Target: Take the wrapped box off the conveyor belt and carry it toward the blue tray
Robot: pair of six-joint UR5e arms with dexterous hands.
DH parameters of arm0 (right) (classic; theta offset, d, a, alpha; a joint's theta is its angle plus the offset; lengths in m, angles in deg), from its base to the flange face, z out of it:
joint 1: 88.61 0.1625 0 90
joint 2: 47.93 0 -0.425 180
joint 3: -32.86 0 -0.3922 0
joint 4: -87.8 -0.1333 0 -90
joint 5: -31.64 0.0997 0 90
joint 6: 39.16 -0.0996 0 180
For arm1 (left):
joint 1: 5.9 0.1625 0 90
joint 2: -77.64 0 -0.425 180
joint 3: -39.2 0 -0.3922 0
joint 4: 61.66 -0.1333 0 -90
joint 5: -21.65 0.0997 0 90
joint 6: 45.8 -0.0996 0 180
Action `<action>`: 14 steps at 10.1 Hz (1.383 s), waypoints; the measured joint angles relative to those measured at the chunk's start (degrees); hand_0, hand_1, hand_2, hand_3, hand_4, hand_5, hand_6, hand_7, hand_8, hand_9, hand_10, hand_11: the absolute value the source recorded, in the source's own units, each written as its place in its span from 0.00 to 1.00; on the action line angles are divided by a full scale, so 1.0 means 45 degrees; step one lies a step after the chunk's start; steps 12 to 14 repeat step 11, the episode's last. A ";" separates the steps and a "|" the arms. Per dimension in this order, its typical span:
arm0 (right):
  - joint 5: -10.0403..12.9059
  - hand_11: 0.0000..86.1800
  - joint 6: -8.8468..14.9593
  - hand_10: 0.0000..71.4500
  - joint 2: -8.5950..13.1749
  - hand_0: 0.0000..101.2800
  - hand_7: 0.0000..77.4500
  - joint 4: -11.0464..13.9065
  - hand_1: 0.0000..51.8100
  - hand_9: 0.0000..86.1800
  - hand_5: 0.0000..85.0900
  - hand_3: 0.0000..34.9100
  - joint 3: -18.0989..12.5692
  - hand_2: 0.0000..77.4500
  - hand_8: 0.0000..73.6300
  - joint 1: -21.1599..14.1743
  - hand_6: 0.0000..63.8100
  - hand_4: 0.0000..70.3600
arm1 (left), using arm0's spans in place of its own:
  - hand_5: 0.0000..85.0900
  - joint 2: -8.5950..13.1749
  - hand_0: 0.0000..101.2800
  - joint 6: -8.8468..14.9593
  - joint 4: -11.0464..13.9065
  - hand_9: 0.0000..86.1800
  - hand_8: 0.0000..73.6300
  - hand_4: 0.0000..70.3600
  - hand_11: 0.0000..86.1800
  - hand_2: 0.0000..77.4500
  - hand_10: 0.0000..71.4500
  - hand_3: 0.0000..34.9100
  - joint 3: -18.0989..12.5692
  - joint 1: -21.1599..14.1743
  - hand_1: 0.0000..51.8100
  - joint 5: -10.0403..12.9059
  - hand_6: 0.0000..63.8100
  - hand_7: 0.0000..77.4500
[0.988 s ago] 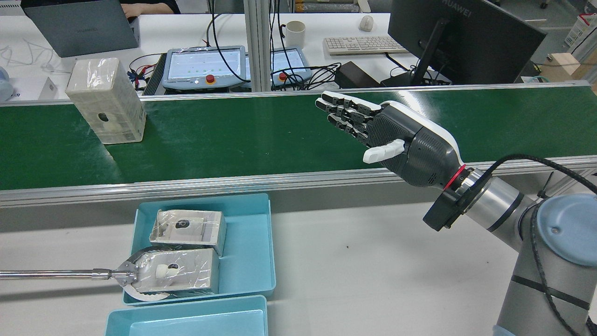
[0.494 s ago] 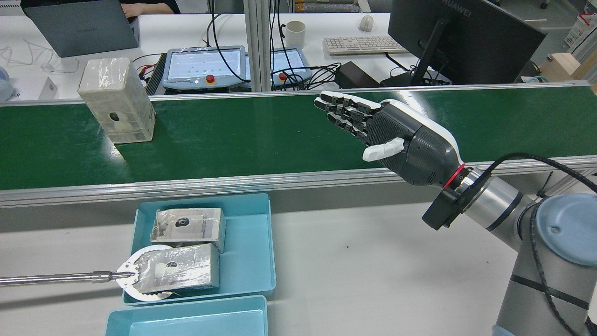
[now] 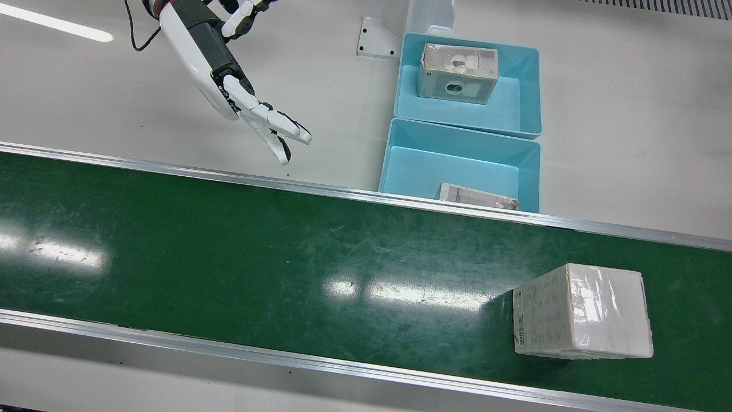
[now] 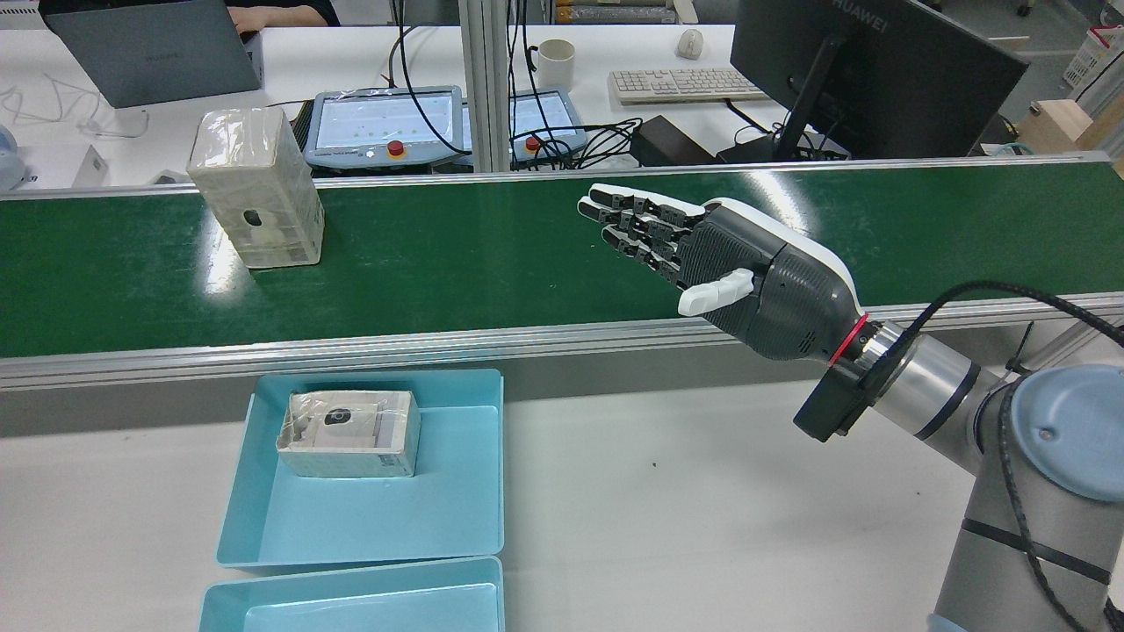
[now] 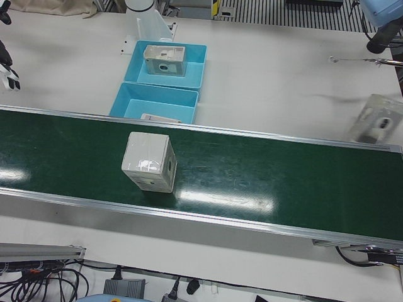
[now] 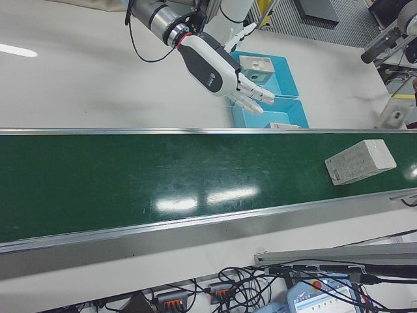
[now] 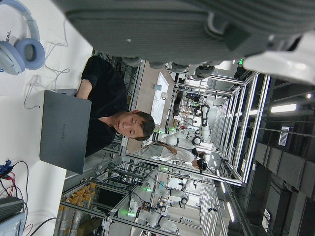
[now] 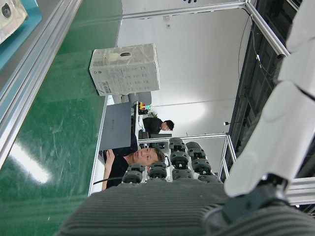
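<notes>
The wrapped box (image 4: 255,189) stands upright on the green conveyor belt (image 4: 457,254), far to the left in the rear view. It also shows in the front view (image 3: 582,312), the left-front view (image 5: 150,162) and the right hand view (image 8: 125,69). My right hand (image 4: 702,254) is open and empty, fingers stretched out flat over the belt's near half, well to the right of the box. The blue tray (image 4: 457,491) sits on the table below the belt and holds one wrapped box (image 4: 349,432). My left hand (image 7: 162,29) shows its palm, fingertips and thumb in its own view; it holds nothing.
A second blue tray (image 4: 351,606) lies in front of the first and holds a wrapped box (image 3: 456,73). The belt has aluminium rails (image 4: 527,338). A blurred wrapped box (image 5: 378,119) hangs at the far right of the left-front view.
The box on the belt has travelled to the right toward my right hand. The tongs and the box they held have left the blue tray. My right hand has shifted slightly left and down.
</notes>
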 joint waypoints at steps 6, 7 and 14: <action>0.0047 0.09 -0.0003 0.06 0.0820 0.40 0.10 -0.0077 0.14 0.03 0.13 0.00 0.0767 0.13 0.07 -0.0093 0.13 0.12 | 0.01 0.0000 0.00 0.0000 0.0000 0.00 0.00 0.00 0.00 0.01 0.00 0.00 0.0001 0.0000 0.00 0.0000 0.00 0.00; 0.0059 0.09 -0.0001 0.08 0.0986 0.40 0.09 -0.0078 0.13 0.03 0.13 0.00 0.0820 0.14 0.08 -0.0093 0.14 0.12 | 0.01 0.0000 0.00 0.0000 0.0000 0.00 0.00 0.00 0.00 0.01 0.00 0.00 0.0000 0.0000 0.00 0.0000 0.00 0.00; -0.0094 0.10 0.0129 0.07 0.1128 0.39 0.12 0.0053 0.13 0.03 0.14 0.00 0.0703 0.15 0.08 0.0868 0.15 0.14 | 0.01 0.0000 0.00 0.0000 0.0000 0.00 0.00 0.00 0.00 0.01 0.00 0.00 0.0000 0.0000 0.00 0.0000 0.00 0.00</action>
